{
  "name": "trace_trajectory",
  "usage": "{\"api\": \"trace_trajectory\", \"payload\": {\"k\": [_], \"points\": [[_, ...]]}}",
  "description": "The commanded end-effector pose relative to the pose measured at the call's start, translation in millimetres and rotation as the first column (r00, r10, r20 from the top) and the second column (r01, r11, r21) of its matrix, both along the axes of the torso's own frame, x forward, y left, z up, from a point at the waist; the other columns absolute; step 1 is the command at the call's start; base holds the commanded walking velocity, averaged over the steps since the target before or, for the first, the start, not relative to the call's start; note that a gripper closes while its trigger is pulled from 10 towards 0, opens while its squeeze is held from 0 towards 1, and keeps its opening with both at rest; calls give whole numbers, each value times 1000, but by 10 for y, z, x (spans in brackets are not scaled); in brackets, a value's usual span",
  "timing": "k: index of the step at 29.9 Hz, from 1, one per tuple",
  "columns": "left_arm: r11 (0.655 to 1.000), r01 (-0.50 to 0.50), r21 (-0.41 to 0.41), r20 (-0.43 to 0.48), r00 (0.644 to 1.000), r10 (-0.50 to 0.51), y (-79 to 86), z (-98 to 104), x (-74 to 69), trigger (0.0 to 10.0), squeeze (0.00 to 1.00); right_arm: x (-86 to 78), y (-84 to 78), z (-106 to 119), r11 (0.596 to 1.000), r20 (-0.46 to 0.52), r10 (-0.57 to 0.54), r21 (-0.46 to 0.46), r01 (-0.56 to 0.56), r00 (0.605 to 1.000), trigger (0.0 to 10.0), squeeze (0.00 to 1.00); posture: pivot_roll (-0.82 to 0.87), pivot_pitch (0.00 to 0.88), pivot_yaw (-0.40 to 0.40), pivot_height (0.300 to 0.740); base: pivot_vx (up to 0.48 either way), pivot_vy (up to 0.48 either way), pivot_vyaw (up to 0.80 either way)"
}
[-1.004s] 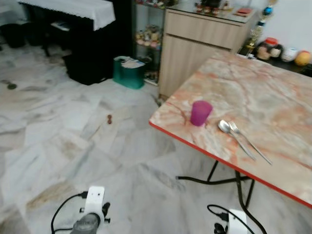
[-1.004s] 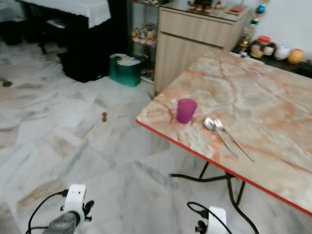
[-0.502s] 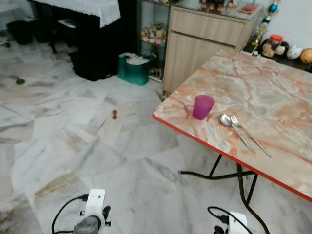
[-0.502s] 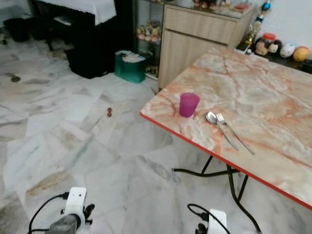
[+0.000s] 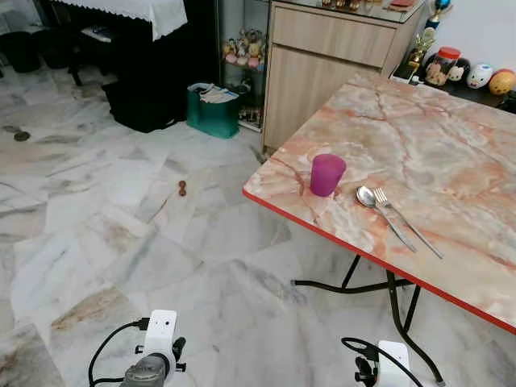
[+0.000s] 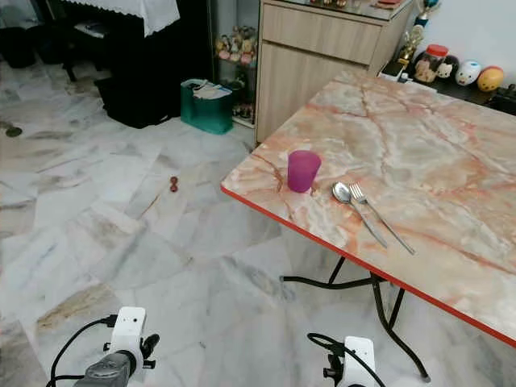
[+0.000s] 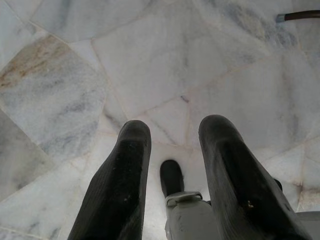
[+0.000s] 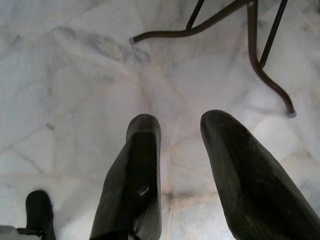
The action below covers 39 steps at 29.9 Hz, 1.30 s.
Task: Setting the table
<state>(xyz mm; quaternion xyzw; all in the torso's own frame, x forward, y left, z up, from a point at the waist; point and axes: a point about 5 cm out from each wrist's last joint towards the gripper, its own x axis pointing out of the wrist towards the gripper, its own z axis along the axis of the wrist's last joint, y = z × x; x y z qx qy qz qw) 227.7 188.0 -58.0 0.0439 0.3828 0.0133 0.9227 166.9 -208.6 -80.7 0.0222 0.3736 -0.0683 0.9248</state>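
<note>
Purple cup (image 5: 327,174) near red table edge (image 5: 322,228); spoon (image 5: 382,215), fork (image 5: 407,226) beside.

The left gripper (image 7: 172,137) hangs over a pale marble floor (image 7: 150,60) — its two black fingers (image 7: 120,190) parted, nothing between them; a dark foot (image 7: 171,176) shows below.

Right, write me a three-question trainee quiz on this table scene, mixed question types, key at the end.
1. True or false: the purple cup lies tipped over on the table.
2. Which lies nearer the cup: A) the spoon or B) the fork?
3. Fill in: both the left gripper and the right gripper hang above the ____.

Key: 1 false, it stands upright; 2 A; 3 floor.
</note>
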Motion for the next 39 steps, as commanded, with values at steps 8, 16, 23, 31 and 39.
{"api": "trace_trajectory", "payload": {"k": [8, 16, 23, 31, 39], "points": [[1000, -1, 6, 1, 1000, 1, 6, -7, -15, 10000, 0, 55, 0, 69, 993, 77, 95, -73, -89, 992, 10000, 0, 71, 0, -61, 740, 0, 0, 0], [1000, -2, 9, 0, 1000, 2, 14, -6, -14, 10000, 0, 73, -7, 98, 994, 117, 78, -84, -68, 990, 10000, 0, 65, 0, -56, 740, 0, 0, 0], [1000, -4, 7, 2, 1000, 4, 8, -3, -9, 10000, 0, 84, -31, 127, 992, 152, 58, -118, -40, 987, 10000, 0, 65, 0, -60, 740, 0, 0, 0], [1000, -6, 7, 2, 1000, 6, 9, -4, -11, 10000, 0, 96, -37, 161, 992, 199, 44, -121, -20, 979, 10000, 0, 65, 0, -60, 740, 0, 0, 0], [1000, -5, 6, 3, 1000, 5, 2, -2, -6, 10000, 0, 102, -41, 178, 992, 222, 36, -127, -8, 974, 10000, 0, 62, 0, -63, 740, 0, 0, 0]]}}
